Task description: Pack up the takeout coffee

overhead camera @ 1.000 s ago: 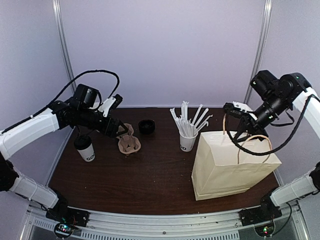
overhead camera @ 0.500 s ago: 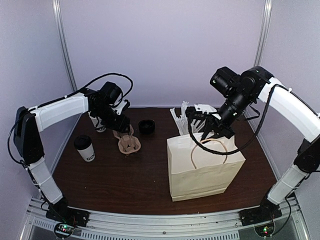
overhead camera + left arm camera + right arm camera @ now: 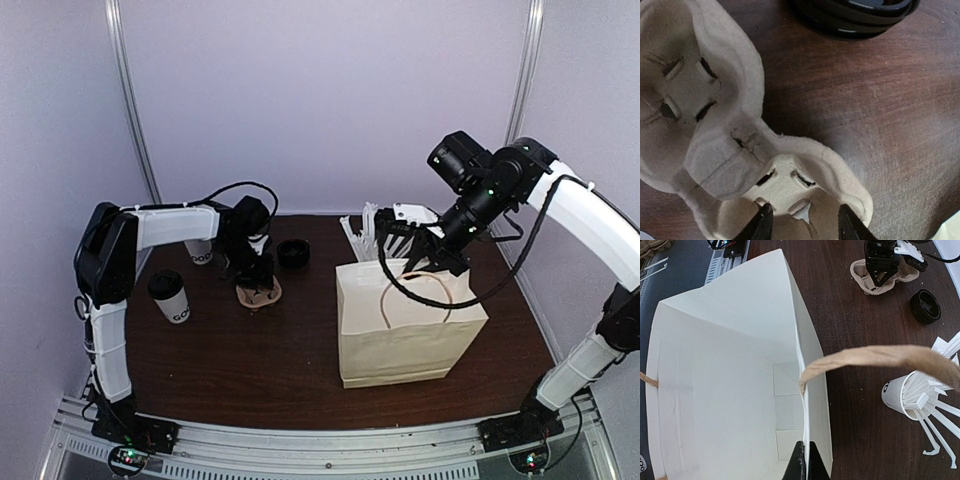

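The takeout coffee (image 3: pixel 170 297), a white cup with a black dome lid, stands at the table's left, apart from both grippers. My left gripper (image 3: pixel 255 274) hovers low over a brown pulp cup carrier (image 3: pixel 259 293). In the left wrist view its jaws (image 3: pixel 805 226) stand open, with one fingertip (image 3: pixel 763 225) on each side of the floor of the carrier's near well (image 3: pixel 785 187). My right gripper (image 3: pixel 806 462) is shut on the top rim of the open paper bag (image 3: pixel 725 390), which stands upright at the table's middle right (image 3: pixel 410 330). The bag is empty inside.
A stack of black lids (image 3: pixel 293 253) lies just right of the carrier. A lidless cup of white straws (image 3: pixel 900 392) stands behind the bag's far left corner. A stack of lidless white cups (image 3: pixel 198 250) is at the back left, beside my left arm.
My right arm has dragged the bag leftward to the table's middle. My left arm came down lower over the carrier, and its jaws have narrowed.
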{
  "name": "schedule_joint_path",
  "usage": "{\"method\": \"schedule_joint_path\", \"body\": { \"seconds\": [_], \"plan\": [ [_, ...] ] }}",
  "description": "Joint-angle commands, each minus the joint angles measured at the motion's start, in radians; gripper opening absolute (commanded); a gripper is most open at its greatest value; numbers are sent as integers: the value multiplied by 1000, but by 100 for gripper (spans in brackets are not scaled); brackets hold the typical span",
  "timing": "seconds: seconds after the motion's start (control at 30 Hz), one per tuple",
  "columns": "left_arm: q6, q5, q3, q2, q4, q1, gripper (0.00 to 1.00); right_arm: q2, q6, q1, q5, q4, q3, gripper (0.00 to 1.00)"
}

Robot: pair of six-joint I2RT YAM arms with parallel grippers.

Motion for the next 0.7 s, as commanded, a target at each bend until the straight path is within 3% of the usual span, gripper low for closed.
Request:
{"method": "schedule_joint_path", "body": {
  "seconds": [0.0, 0.13, 0.37, 0.67],
  "plan": [
    [-34, 44, 25, 9, 23, -6, 42, -33, 21, 4, 26, 40, -21, 0],
    [-13, 46, -40, -38, -17, -13, 35, -40, 17, 4, 36, 36, -21, 0],
    [60, 23, -222, -193, -121, -14, 35, -41, 10, 4, 48, 54, -41, 0],
    [149, -210, -301, -306, -268, 15, 38, -23, 12, 5, 33, 72, -45, 0]
  ]
}}
